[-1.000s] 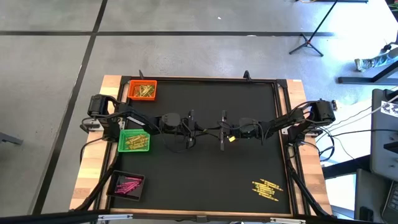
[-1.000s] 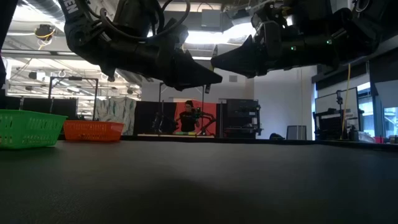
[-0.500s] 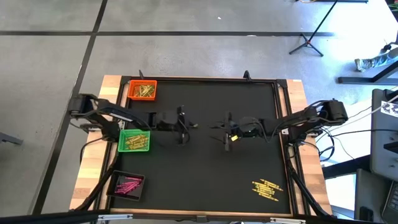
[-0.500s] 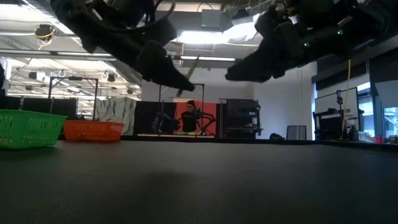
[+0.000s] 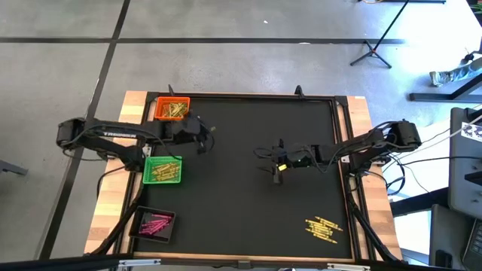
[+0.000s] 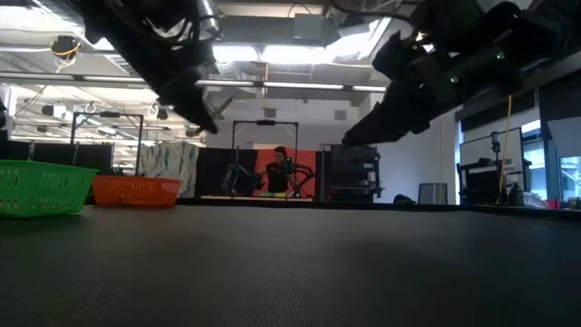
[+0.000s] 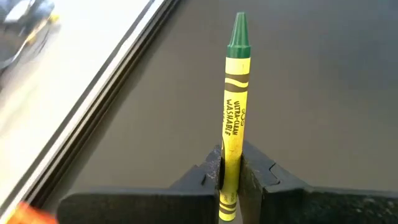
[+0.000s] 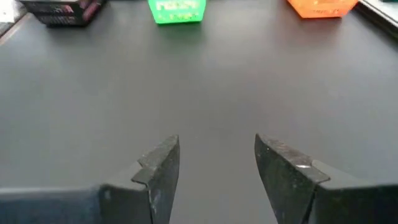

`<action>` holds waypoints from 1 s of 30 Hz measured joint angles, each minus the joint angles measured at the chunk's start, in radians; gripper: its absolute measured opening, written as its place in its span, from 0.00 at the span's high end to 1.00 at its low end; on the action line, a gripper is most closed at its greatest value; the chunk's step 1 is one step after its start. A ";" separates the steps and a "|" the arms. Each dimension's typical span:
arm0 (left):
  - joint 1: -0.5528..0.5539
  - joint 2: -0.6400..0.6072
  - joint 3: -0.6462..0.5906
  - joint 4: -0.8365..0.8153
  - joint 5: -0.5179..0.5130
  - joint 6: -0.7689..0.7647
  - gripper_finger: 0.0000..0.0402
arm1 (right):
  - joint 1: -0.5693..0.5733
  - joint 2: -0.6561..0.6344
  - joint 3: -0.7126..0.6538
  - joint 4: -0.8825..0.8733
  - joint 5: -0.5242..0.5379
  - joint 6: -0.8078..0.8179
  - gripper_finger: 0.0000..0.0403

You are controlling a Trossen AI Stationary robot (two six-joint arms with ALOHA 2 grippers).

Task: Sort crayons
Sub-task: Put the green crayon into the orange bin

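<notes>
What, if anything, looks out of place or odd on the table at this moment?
Nothing is spilled or damaged. The one thing outside a tray is a loose pile of crayons on the mat's near right corner, unsorted. The left gripper holds one crayon; the right gripper is open and empty.

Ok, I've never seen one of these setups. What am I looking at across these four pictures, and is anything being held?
These are two robot arms working at a black table, filmed four ways: from overhead, from table level, and from a camera on each wrist.

In the overhead view, the left gripper is near the orange tray and green tray. Its wrist camera shows it shut on a green-tipped crayon with a yellow wrapper.

The right gripper hangs over the middle of the table, open and empty, as its wrist view shows.

A black tray holds pink crayons, and a pile of yellow crayons lies loose on the mat near the right front corner.
</notes>
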 joint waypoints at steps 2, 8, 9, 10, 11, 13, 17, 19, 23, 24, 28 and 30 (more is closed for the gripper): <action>0.037 -0.019 0.000 -0.065 -0.020 -0.026 0.97 | 0.000 0.012 0.000 0.002 0.011 0.000 0.49; 0.168 -0.034 0.000 -0.204 -0.120 -0.056 0.97 | -0.001 0.071 0.000 0.020 0.012 0.001 0.49; 0.197 -0.032 0.000 -0.208 -0.128 -0.058 0.97 | -0.001 0.083 0.000 0.026 0.012 0.001 0.49; 0.228 -0.029 0.000 -0.205 -0.130 -0.054 0.97 | -0.001 0.094 0.000 0.031 0.013 0.001 0.49; 0.257 -0.023 0.000 -0.206 -0.130 -0.053 0.97 | -0.001 0.105 0.000 0.035 0.012 0.001 0.49; 0.323 -0.017 0.000 -0.209 -0.129 -0.043 0.97 | -0.001 0.122 0.000 0.036 0.013 0.002 0.49; 0.453 -0.017 0.000 -0.210 -0.130 -0.037 0.97 | -0.001 0.142 0.000 0.036 0.013 0.018 0.49; 0.513 -0.017 0.000 -0.209 -0.130 -0.036 0.97 | -0.001 0.145 0.000 0.036 0.013 0.022 0.49; 0.604 -0.003 0.000 -0.204 -0.112 -0.019 0.97 | -0.001 0.146 0.000 0.036 0.013 0.021 0.49; 0.619 0.009 0.000 -0.203 -0.105 -0.016 0.97 | -0.001 0.146 0.000 0.036 0.013 0.021 0.49; 0.665 0.074 0.000 -0.204 -0.097 -0.008 0.97 | -0.001 0.146 0.000 0.036 0.013 0.021 0.49; 0.682 0.107 0.000 -0.204 -0.088 -0.005 0.97 | -0.001 0.146 0.000 0.036 0.013 0.024 0.49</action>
